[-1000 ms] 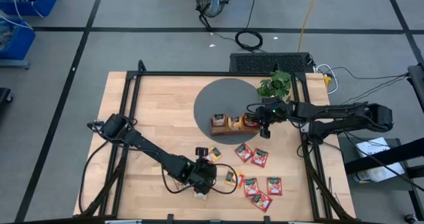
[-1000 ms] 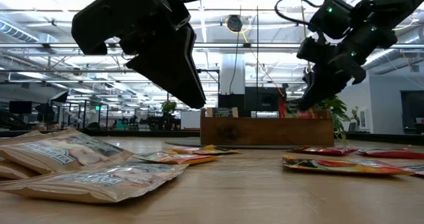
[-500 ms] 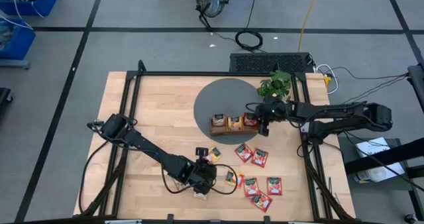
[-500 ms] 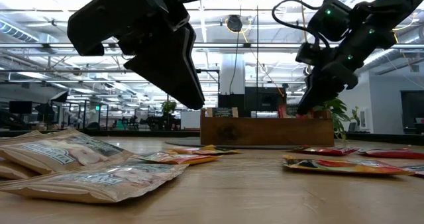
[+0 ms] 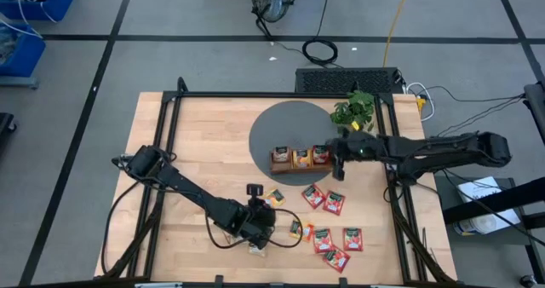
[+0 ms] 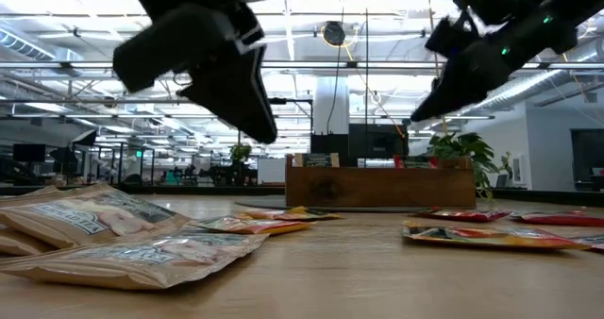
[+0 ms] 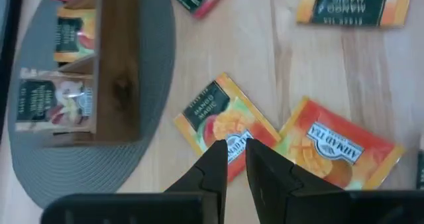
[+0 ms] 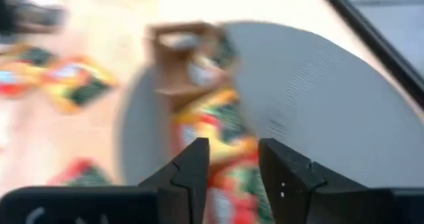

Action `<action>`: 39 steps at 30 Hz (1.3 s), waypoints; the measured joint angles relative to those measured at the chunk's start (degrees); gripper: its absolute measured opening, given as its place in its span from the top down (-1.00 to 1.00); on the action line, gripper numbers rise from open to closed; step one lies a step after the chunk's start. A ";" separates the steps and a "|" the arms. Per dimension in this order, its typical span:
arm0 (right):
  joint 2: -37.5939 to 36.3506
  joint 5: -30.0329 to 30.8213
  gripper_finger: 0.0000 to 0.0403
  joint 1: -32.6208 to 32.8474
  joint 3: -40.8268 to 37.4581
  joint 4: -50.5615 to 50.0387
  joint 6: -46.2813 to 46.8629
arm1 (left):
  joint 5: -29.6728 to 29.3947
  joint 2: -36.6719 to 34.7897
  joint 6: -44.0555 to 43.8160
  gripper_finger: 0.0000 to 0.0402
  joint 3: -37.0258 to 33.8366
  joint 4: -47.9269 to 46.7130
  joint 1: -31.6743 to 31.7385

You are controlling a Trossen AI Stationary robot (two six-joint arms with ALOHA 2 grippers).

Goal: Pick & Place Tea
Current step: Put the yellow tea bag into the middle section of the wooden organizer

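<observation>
The tea lies as flat sachets on the near half of the table: orange ones (image 5: 274, 198) (image 5: 295, 228), red ones (image 5: 334, 203) (image 5: 352, 239) and beige ones (image 6: 94, 225). More sachets stand in the wooden tray (image 5: 298, 158) on the round grey mat (image 5: 285, 126). My left gripper (image 7: 236, 151) hovers above an orange sachet (image 7: 228, 128), open by a narrow gap with nothing between its fingers. My right gripper (image 8: 233, 154) hangs open and empty above the tray's right end (image 6: 444, 182).
A small green plant (image 5: 353, 111) stands at the mat's far right, close behind my right arm. A black frame (image 5: 170, 126) borders the tabletop. Bare wood lies left of the mat (image 5: 204, 143).
My right gripper has risen off the tray's right compartment and drawn back a little toward the table's right edge; the red sachet stays standing in that compartment. My left gripper has turned a little in place above the orange sachet.
</observation>
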 joint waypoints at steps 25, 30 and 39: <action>36.45 -0.23 0.98 21.35 0.71 41.40 -6.02 | -1.77 -0.65 -24.49 0.70 -1.18 -7.89 1.81; 39.24 -1.85 1.00 21.07 2.36 41.87 -1.86 | -0.56 -0.65 -27.33 0.70 -4.58 -4.70 3.70; 41.50 -7.70 1.00 22.35 3.34 43.02 2.89 | 7.63 -0.64 -27.35 0.70 -11.04 6.58 8.03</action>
